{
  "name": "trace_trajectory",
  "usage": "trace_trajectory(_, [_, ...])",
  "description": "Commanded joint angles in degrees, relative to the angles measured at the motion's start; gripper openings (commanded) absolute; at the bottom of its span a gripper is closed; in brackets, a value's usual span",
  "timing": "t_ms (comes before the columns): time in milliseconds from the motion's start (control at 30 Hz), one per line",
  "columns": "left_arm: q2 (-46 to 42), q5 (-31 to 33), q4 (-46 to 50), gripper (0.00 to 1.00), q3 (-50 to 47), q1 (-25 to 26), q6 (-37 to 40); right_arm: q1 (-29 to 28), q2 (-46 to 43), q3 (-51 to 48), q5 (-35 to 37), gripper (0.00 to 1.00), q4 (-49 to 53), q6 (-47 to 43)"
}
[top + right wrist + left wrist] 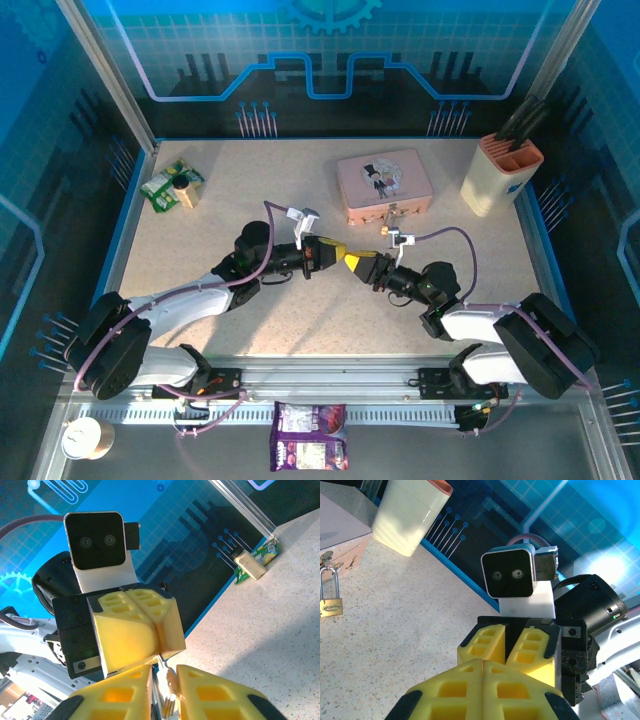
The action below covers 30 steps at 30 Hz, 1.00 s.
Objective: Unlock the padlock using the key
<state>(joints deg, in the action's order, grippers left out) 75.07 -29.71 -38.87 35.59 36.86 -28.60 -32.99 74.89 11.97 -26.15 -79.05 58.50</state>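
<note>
The small brass padlock (331,604) hangs by its silvery shackle from the clasp of the pink tin (384,180), seen in the top view as the padlock (385,229). The two grippers meet tip to tip at mid-table. My left gripper (335,256) (483,666) is shut on the narrow end of the thin silvery key (171,680). The key's wider end lies between the fingers (215,695) of my right gripper (360,265) (165,695), which stand slightly apart around it. The padlock sits a short way behind both grippers.
A cream knife block (498,172) stands at the back right. A green packet with a small bottle (174,187) lies at the back left. Blue rails edge the table. A snack bag (310,450) and a cup (86,437) sit below the arm bases.
</note>
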Motion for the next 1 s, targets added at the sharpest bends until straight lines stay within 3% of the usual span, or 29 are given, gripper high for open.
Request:
trace_trajectory(0, [0.69,-0.76,-1.92,0.00,1.76,-0.39,-0.44,-0.67,-1.12,1.03,-0.52,0.17,-2.57,-0.84])
trace_trajectory(233, [0.31,0.24,0.33,0.00,2.36,-0.45,0.20,1.07,-2.22,0.02,0.62,0.04,-1.58,0.62])
trace_trajectory(367, [-1.29,2.90,5.01,0.16,3.15,-0.48,1.72,4.07,-5.89,-0.29,1.02,0.00,7.57,0.27])
trace_trajectory(500, [-3.38,10.40,14.20,0.41,4.95,-0.73,2.97,6.28,-14.79,2.39,1.48,0.00,27.69,-4.24])
trace_trajectory(600, [-4.18,17.20,20.68,0.58,5.96,-2.25,0.54,6.63,-25.66,7.55,7.97,0.00,55.08,-13.71])
trace_trajectory(667, [-3.15,21.15,26.85,0.59,8.61,-3.06,-1.31,6.83,-31.94,11.92,15.30,0.00,72.53,-20.26])
trace_trajectory(733, [-0.82,23.42,32.55,0.60,11.98,-2.95,-1.61,7.47,-36.13,14.64,19.99,0.00,82.43,-24.96])
trace_trajectory(967, [11.15,30.69,39.35,0.67,22.92,3.91,0.31,8.81,-45.50,19.77,27.89,0.00,99.90,-33.01])
